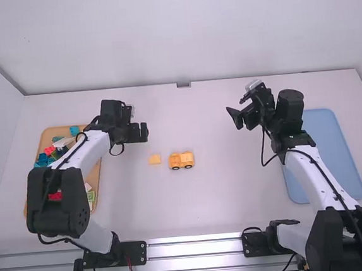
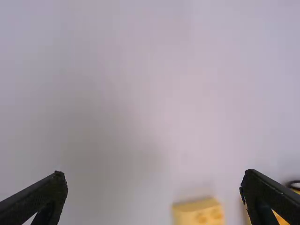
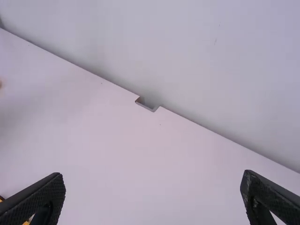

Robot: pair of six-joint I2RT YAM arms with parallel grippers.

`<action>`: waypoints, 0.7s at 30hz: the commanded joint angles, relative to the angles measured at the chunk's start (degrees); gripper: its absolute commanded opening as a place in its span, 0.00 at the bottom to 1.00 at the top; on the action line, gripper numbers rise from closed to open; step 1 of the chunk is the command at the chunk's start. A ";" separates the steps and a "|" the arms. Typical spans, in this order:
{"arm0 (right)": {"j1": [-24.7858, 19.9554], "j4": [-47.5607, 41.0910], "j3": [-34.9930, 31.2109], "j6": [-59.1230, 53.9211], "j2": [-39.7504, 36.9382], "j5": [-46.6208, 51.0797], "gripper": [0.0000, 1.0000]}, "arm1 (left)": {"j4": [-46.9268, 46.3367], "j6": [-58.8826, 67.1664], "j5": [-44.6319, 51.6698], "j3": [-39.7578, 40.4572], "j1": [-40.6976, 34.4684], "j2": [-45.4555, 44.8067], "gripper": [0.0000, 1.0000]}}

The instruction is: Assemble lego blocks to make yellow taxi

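White table point(image 1: 218, 202) holds the yellow vehicle point(image 1: 181, 160) and loose yellow block point(image 1: 154, 159), both near the widely parted left gripper point(image 1: 139, 133), whose wrist view crops both, one finger partly hiding the vehicle. Right gripper point(image 1: 237, 109), also wide, hangs farther from them.

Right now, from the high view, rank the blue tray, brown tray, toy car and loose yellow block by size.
1. Blue tray and brown tray: too alike to rank, both partly covered
2. Toy car
3. Loose yellow block
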 commanded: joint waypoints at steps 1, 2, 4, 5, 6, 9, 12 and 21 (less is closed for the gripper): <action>-0.02 0.26 -0.74 0.13 -0.68 -0.37 0.98 | -0.61 10.86 -6.69 -0.81 0.44 -1.01 0.99; -0.13 0.26 -0.74 0.17 -0.68 -0.37 0.98 | -0.81 10.67 -6.12 -0.81 0.55 -1.01 0.99; -0.26 0.20 -0.76 0.15 -0.68 -0.37 0.98 | -0.74 12.83 -5.57 -0.81 0.52 -1.03 0.99; -0.26 0.17 -0.76 0.15 -0.68 -0.37 0.98 | -0.55 15.13 -5.57 -0.81 0.52 -1.03 0.99; -0.17 0.15 -0.76 0.15 -0.68 -0.37 0.98 | -0.37 19.89 -5.16 -0.81 0.55 -1.03 0.99; -0.24 -0.07 -0.76 0.17 -0.68 -0.37 0.98 | -0.66 35.60 2.73 -0.81 0.59 -1.03 0.99; -0.26 -0.42 -0.76 0.17 -0.68 -0.39 0.98 | -3.45 53.81 14.97 -0.81 1.09 -1.03 0.99; -0.17 -0.85 -0.83 0.61 -0.68 -0.39 0.98 | -7.80 84.85 46.95 -5.27 6.95 2.36 0.99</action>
